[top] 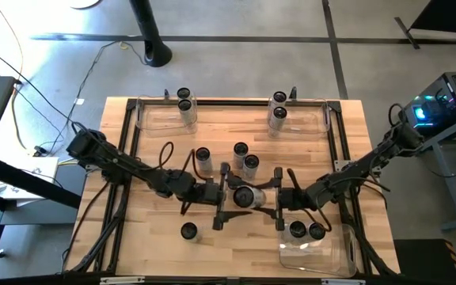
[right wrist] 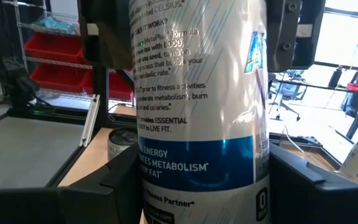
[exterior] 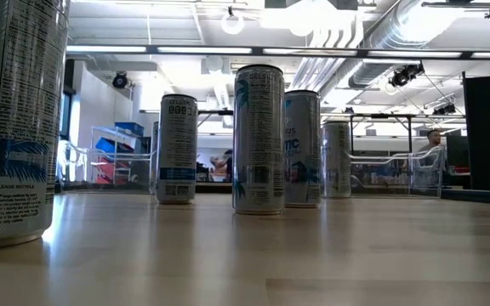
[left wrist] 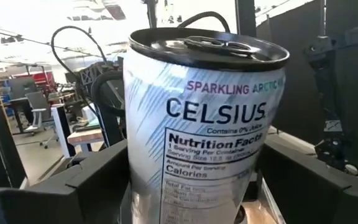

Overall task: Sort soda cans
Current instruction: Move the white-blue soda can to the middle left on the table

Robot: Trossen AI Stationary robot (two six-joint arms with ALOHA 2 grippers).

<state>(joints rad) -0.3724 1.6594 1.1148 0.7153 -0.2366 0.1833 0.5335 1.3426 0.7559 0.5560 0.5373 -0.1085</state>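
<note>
A white and blue soda can [top: 244, 196] stands upright between my two grippers at the table's middle. My left gripper [top: 223, 195] comes from the left and my right gripper [top: 279, 199] from the right; both are shut on the can. The left wrist view shows the can's top and upper wall [left wrist: 210, 106]; the right wrist view shows its lower wall [right wrist: 197, 124]. Three more cans [top: 240, 150] stand on their bases just beyond, and one [top: 188, 230] stands near the near edge. My left gripper pinches the can's upper wall [left wrist: 143, 180] between its two fingers [left wrist: 92, 186], coming level from the table's left. The can is upright and its dark top rises above the fingers. My right gripper pinches the can's lower blue band [right wrist: 253, 168] between its two fingers [right wrist: 316, 186], coming level from the table's right, below the left gripper's fingers. The can seems lifted clear, since its base does not show.
Clear bins sit at the far left [top: 158, 120], far right [top: 305, 120] and near right [top: 327, 255], each with two cans in it. In the low view several cans [exterior: 258, 140] stand on the wooden table [exterior: 313, 255]. Free tabletop lies at the near left.
</note>
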